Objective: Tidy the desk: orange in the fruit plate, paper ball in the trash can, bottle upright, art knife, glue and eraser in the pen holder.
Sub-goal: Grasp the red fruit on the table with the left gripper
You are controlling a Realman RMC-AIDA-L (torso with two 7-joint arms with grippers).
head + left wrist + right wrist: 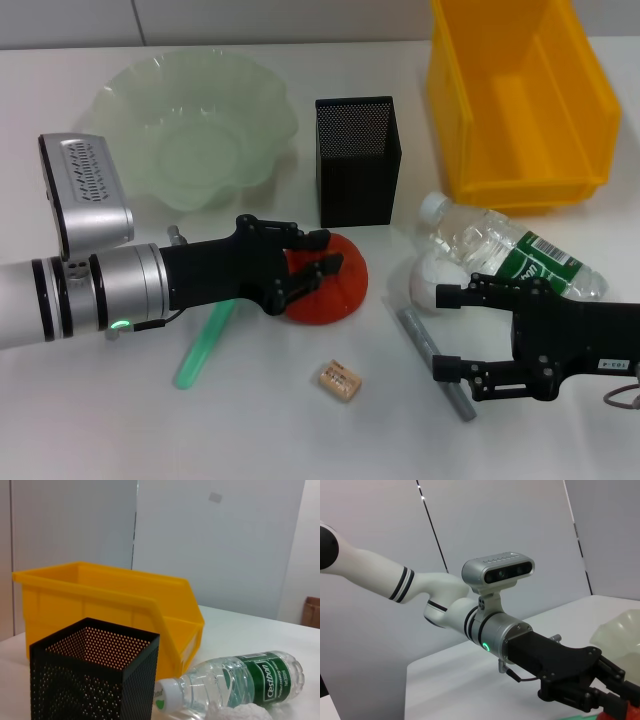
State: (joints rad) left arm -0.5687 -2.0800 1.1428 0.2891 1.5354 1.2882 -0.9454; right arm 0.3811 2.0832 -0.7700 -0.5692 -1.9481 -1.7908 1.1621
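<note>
Nothing on the table (120, 430) looks tidied yet. The left claw (318, 268) is closing on the orange (335, 285), which sits on the table just near of the pen holder (358, 160); its fingers wrap the fruit's left side. The fruit plate (195, 130) at far left holds nothing. The right claw (452, 332) hovers released at near right, its jaws spread above the art knife (432, 360), touching nothing. The paper ball (435, 275) lies beside the bottle (510, 250), which lies on its side, cap toward the pen holder. The trash can (520, 95) at far right appears empty. The glue (205, 345) lies partly under the left arm, and the eraser (339, 380) rests near centre. All six jobs remain; the orange is the one under way.
</note>
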